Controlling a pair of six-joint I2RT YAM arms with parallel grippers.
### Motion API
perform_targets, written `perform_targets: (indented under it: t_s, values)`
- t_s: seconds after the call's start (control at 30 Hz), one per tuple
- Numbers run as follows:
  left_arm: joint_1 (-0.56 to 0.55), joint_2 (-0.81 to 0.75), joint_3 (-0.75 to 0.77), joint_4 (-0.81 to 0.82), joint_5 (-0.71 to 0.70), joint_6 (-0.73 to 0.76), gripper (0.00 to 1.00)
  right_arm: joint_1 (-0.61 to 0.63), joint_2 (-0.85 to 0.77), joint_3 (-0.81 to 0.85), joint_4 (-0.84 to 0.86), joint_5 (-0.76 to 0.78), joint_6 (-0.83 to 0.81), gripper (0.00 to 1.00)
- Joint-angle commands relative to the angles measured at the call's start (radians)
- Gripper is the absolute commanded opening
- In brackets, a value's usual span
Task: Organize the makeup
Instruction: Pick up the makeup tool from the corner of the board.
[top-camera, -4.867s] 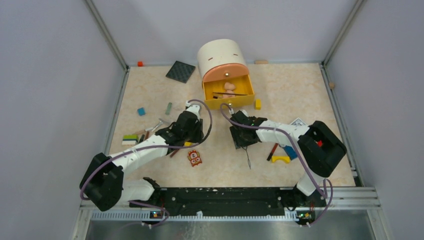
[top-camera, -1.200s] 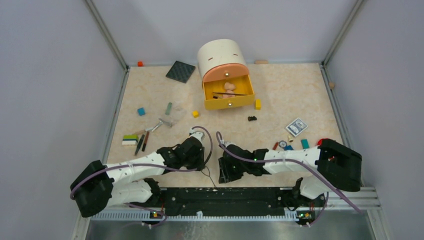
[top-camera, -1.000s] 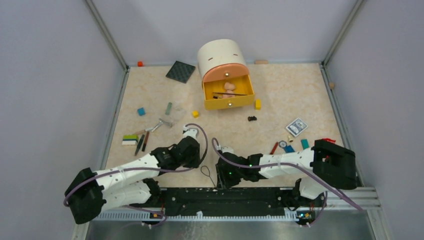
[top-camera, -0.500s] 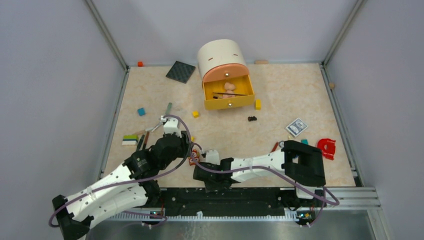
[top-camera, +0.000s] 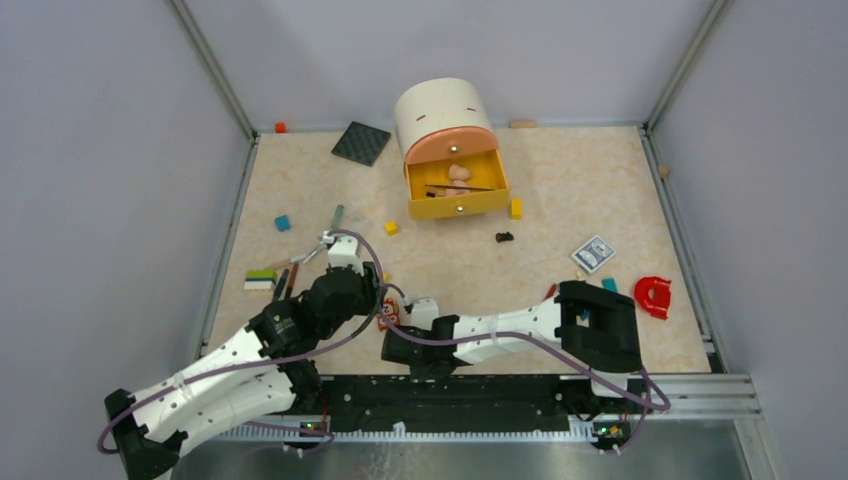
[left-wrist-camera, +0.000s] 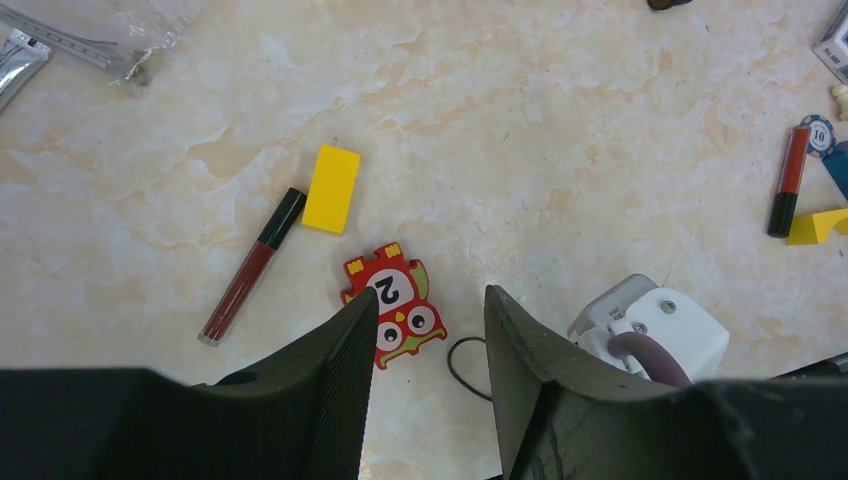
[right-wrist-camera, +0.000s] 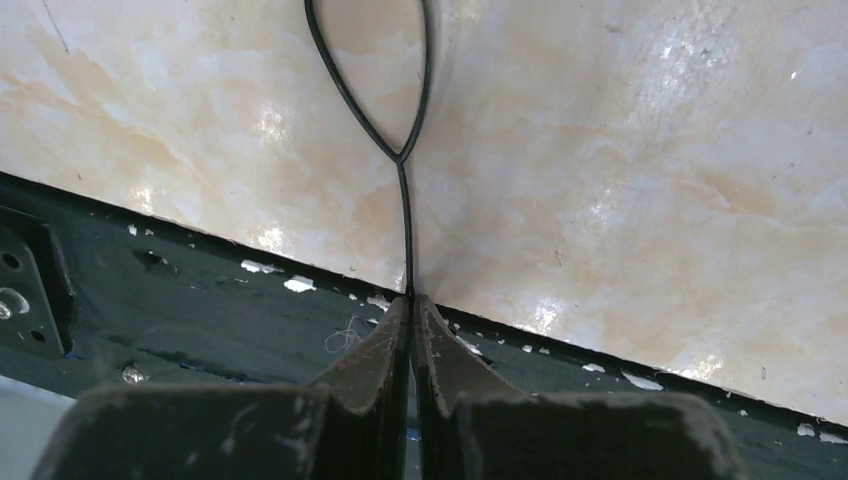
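Right fingers (right-wrist-camera: 375, 360): newly closed, pinching looped black wire (right-wrist-camera: 404, 220) at their tips. Left fingers (left-wrist-camera: 330, 370): parted wider, empty. Wire probably ready for lifting.

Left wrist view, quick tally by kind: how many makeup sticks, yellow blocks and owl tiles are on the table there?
Makeup sticks: 2
Yellow blocks: 2
Owl tiles: 1
Total: 5

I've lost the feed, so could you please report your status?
Left pincer open, empty, above owl tile. Right pincer shut on black wire loop at table edge. Brown lip stick lying free beside yellow block.
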Motion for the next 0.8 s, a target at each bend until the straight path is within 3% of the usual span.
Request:
perform_targets:
  t_s: [0.0,0.43,0.77]
  values:
    - [0.003,-0.014,-0.006,0.019,-0.010,0.013,0.50,0.013,0.046,-0.058,-0.049,-0.008,-0.009,0.00]
    - [0.003,-0.003,0.056,0.011,-0.029,0.008,0.51,-0.010,-0.187,-0.061,-0.023,0.174,-0.127,0.00]
    - [0.003,0.101,0.172,0.009,-0.042,0.008,0.53,-0.229,-0.459,-0.125,-0.054,0.178,-0.308,0.00]
